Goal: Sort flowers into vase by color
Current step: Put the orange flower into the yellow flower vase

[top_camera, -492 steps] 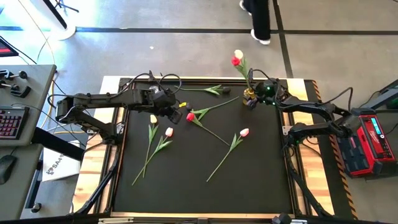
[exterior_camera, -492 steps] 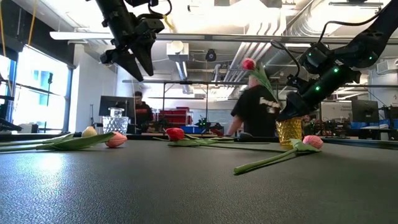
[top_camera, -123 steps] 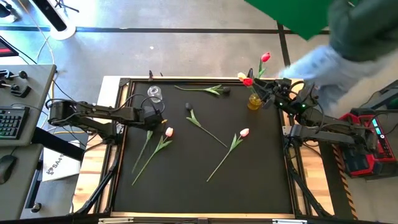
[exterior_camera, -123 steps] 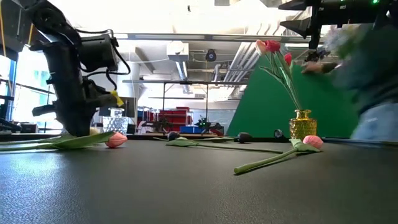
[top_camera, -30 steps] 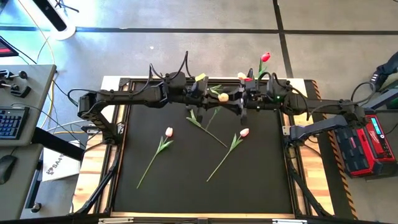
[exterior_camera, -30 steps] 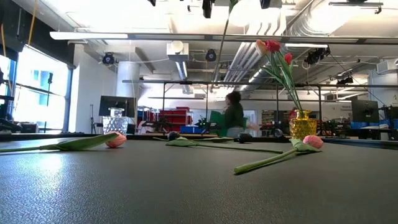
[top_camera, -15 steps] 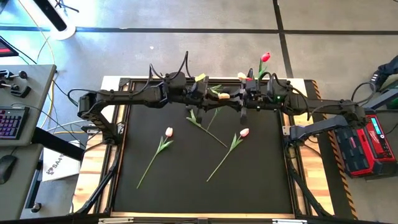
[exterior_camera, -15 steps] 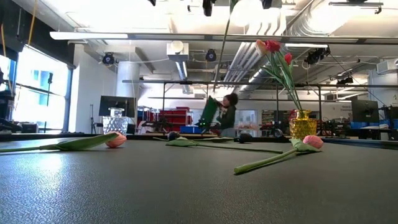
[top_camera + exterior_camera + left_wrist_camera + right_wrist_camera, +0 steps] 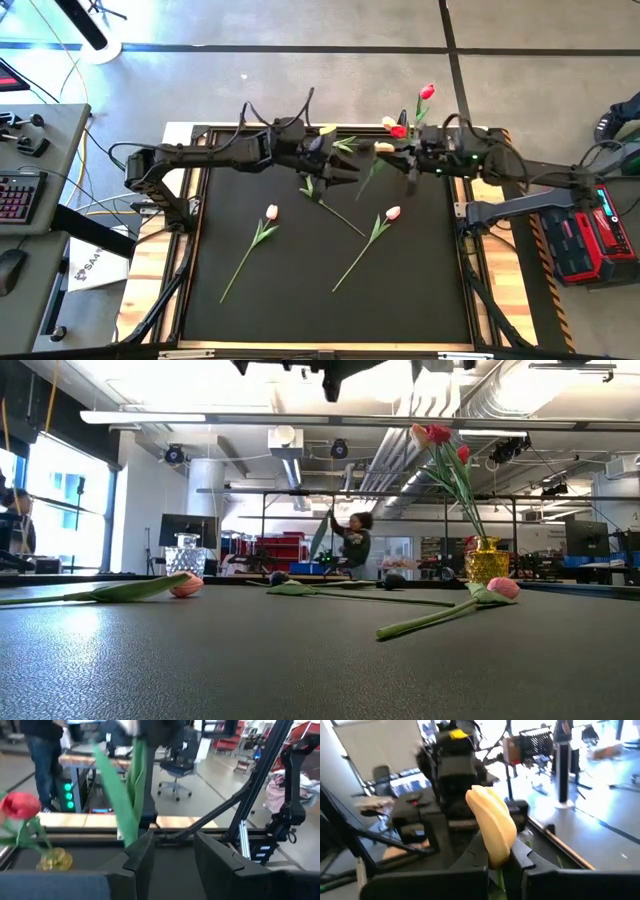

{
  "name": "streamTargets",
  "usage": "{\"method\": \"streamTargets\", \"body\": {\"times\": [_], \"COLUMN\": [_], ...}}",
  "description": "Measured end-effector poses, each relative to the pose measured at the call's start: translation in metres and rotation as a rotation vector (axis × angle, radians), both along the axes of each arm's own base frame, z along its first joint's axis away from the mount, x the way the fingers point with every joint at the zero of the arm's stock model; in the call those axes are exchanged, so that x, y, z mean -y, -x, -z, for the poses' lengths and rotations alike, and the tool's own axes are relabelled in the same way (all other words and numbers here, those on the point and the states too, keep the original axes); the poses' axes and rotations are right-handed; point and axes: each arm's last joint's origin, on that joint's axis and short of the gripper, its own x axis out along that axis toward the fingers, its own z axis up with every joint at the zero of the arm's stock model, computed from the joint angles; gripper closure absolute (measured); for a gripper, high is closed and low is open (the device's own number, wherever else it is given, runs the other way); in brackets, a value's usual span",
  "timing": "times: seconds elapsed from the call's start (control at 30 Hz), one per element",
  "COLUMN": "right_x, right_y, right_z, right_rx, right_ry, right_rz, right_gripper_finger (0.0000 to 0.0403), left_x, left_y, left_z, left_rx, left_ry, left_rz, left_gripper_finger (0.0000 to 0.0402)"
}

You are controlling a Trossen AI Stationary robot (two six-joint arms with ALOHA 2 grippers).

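Both arms reach in over the far edge of the black table (image 9: pixel 300 300), meeting just beside the gold vase (image 9: pixel 485 560). The right gripper (image 9: pixel 388 152) hangs high beside that vase, its fingers (image 9: pixel 470 855) pinched on a yellow tulip (image 9: pixel 491 826) right under the head; the stem trails down toward the mat. The left gripper (image 9: pixel 340 171) hovers a little farther from the vase, jaws spread with nothing between them, facing the yellow tulip's green leaves (image 9: pixel 117 805). The vase holds red tulips (image 9: pixel 438 433). Two pink tulips (image 9: pixel 271 212) and dark-headed ones lie on the mat, well apart. In the low view both grippers are cut off at the top.
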Motion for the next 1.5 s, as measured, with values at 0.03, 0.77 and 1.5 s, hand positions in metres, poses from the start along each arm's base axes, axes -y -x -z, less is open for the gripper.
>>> {"method": "streamTargets", "body": {"times": [0.03,0.77,1.5], "right_x": [0.0,0.005,0.026], "right_y": [0.006,0.097,0.085], "right_z": [0.0,0.002,-0.002], "right_rx": [-0.018,-0.189,-0.181], "right_ry": [-0.003,0.126,0.143], "right_rz": [0.012,0.585,0.736], "right_gripper_finger": [0.0397,0.0396,0.0396], "left_x": [0.0,-0.002,-0.016], "left_y": [0.0,0.001,0.003], "left_z": [0.001,0.003,0.003], "left_rx": [-0.009,-0.031,-0.042], "left_ry": [0.003,0.021,0.084], "left_rz": [-0.001,-0.015,-0.09], "left_gripper_finger": [0.0273,0.0273,0.0273]}}
